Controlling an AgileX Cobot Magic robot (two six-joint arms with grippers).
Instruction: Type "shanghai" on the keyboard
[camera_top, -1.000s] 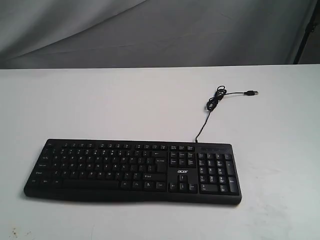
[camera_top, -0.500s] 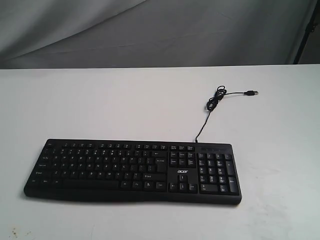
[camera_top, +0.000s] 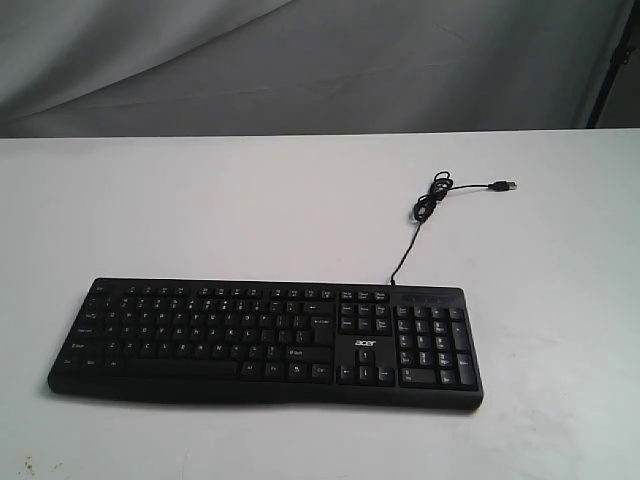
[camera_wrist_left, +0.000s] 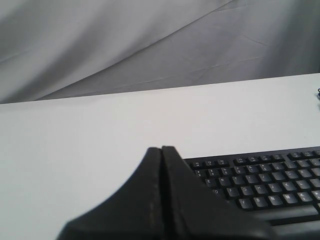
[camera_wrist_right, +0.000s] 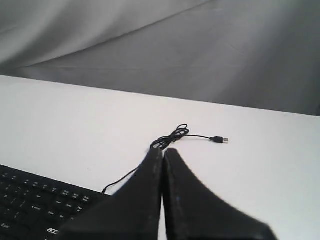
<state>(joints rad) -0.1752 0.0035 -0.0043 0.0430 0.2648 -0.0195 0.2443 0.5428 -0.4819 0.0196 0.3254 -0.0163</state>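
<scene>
There was one keyboard (camera_top: 266, 343) on the one counter (camera_top: 200, 200), with one cable (camera_top: 420, 215) ending in one USB plug (camera_top: 506, 186). Two tools were in sight, the left tool (camera_wrist_left: 161, 149) in one wrist view and the right tool (camera_wrist_right: 163, 150) in the other. One grey cloth (camera_top: 300, 60) made up the backdrop.

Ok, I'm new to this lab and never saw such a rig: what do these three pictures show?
It is a two-armed robot meant to type. One camera off the arms shows a white table, a black keyboard lying flat and its cable, the plug loose on the table; no arm shows there. The other two pictures come from wrist cameras: the dark wedge in each is a gripper, the left gripper and the right gripper, both shut, holding nothing.
</scene>
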